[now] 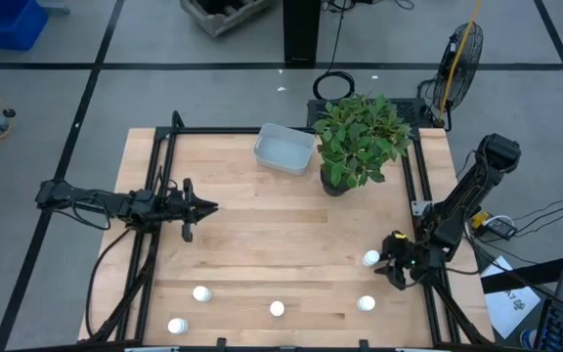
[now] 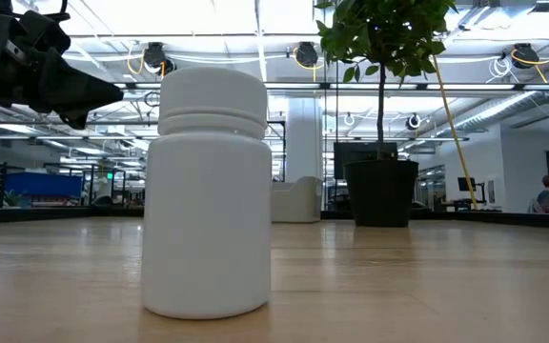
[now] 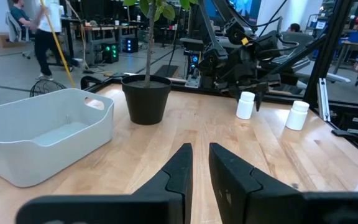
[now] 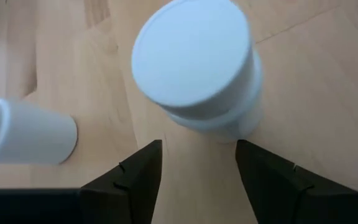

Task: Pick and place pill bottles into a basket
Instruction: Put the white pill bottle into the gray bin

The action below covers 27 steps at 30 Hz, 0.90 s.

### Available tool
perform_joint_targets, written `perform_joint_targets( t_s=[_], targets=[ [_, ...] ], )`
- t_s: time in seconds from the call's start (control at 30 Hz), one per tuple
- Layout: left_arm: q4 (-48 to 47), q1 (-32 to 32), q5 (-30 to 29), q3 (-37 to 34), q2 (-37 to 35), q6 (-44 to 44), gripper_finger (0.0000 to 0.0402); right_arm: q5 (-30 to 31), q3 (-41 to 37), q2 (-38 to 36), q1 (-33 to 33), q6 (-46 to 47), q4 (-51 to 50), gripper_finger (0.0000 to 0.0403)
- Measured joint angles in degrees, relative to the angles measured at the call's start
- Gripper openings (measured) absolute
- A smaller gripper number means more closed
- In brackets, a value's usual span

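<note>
Five white pill bottles stand upright on the wooden table: one at the right (image 1: 370, 258), one nearer the front edge (image 1: 366, 303), and three along the front (image 1: 278, 309) (image 1: 201, 292) (image 1: 176, 326). My right gripper (image 4: 199, 163) is open and low, pointing down. The right bottle (image 4: 194, 68) stands just beyond its fingertips, untouched. The pale grey basket (image 1: 284, 149) sits at the far middle, beside the potted plant (image 1: 360, 142). My left gripper (image 1: 203, 207) hovers at the left middle, shut and empty; its fingers (image 3: 182, 168) point across the table toward the right side.
The plant's black pot (image 3: 146, 98) stands right of the basket. A black frame (image 1: 154, 225) runs along the table's left and right sides. One bottle (image 2: 208, 191) fills the low view's foreground. A second bottle (image 4: 27, 140) stands close beside my right gripper.
</note>
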Motion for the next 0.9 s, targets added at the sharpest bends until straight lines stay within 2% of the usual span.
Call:
perform_joint_targets(
  t_s=[0.17,0.4,0.7,0.9],
  targets=[
    [0.0,-0.01,0.0,0.0,0.0,-0.01,0.0058,3.23,0.11,2.33,-0.18,3.45,-0.32,0.0201],
    [0.0,-0.01,0.0,-0.01,0.0,-0.02,0.0058,3.48,1.41,8.05,2.02,13.04,-2.5,0.02],
    [0.01,-0.01,0.0,-0.01,0.0,0.0,0.0058,6.65,7.87,15.84,1.88,6.6,-5.2,0.02],
    [0.0,-0.01,0.0,0.0,0.0,-0.03,0.0058,12.63,11.21,22.11,1.8,5.34,-5.37,0.0214]
  ],
)
